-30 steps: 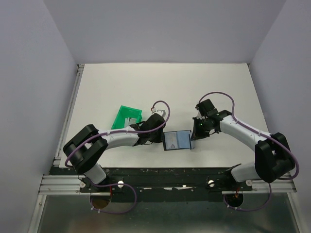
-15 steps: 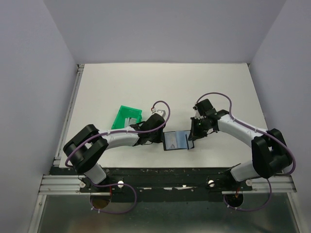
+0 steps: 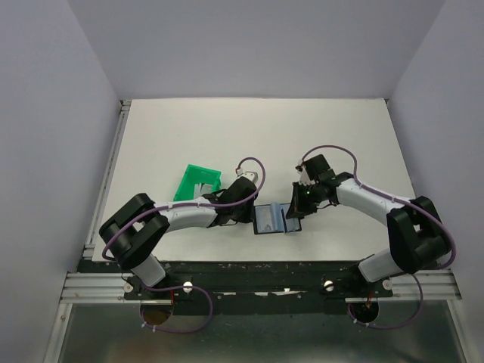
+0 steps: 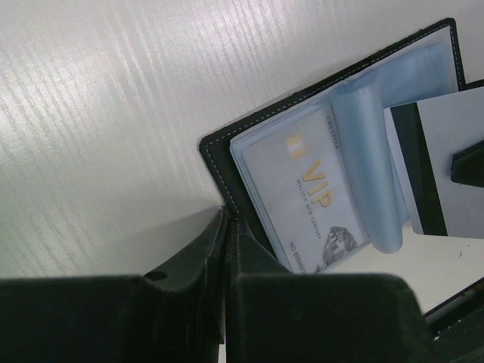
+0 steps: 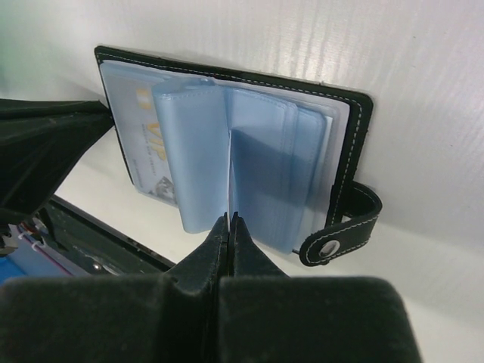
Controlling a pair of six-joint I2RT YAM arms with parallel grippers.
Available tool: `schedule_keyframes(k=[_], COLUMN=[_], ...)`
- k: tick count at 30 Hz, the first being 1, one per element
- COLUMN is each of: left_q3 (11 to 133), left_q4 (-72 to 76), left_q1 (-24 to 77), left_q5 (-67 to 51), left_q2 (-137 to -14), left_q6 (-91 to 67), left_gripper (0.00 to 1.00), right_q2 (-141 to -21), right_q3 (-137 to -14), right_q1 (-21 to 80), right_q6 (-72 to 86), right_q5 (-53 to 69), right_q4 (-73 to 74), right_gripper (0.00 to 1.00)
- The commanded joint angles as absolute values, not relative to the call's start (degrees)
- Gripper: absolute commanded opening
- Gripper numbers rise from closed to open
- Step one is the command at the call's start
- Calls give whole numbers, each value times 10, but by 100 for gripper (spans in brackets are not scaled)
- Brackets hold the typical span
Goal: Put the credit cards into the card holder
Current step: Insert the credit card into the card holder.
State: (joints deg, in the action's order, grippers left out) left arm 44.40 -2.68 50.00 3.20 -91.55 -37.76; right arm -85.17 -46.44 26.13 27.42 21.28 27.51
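The card holder (image 3: 271, 220) is laid open on the white bench (image 3: 302, 136), near the middle of its near edge, between the two arms and to the right of the green bin (image 3: 198, 184). The bin is set apart from it, on the far side of the left arm.

The left fingers (image 4: 204, 249) are seen closed on the black stitched cover of the card holder, at its left edge by a corner, so that this side is pinned to the bench. A silvery card marked VIP (image 4: 302, 193) is already lodged in the clear pocket on that left half. The pale blue sleeves (image 5: 265, 166) are bunched upright along the spine, and one of them is curled over towards the left.

The right fingers (image 5: 208, 249) are closed on a second card (image 4: 446, 136), pale with a dark magnetic stripe. From the right wrist it is seen edge-on, as a thin line among the standing sleeves. From the left wrist it is seen over the right half of the holder, its striped end just beside the curled sleeve. Whether its edge has entered a sleeve cannot be told.

The closing strap (image 5: 344, 227), with its light stud (image 5: 330, 246), is curled up at the holder's right edge.
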Motion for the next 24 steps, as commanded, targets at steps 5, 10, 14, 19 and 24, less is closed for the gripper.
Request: schedule_keyframes(k=[5,10,14,19,24], left_q3=[459,458,455,456,459], left_q4=[-21,-21,-20,-19,-22], left_q1=[503,503,503,503,503], left_q5=[18,18,18,17,17], left_q2=[-930,-930,-928,-929,-932], left_q6=[-373,-372,-373,-373,-372], left_gripper=[13,12,12,12,12], right_q2=[-867,-882,-888,-889,-897], right_q3=[-465,-475,-477,-478,-483], right_q1=[258,258,258,259,258], right_q6=[280,281,285,289,289], right_q5=[267,285,302,323,337], right_q4=[236,229,220,207,201], right_gripper=[1,0,1,1,1])
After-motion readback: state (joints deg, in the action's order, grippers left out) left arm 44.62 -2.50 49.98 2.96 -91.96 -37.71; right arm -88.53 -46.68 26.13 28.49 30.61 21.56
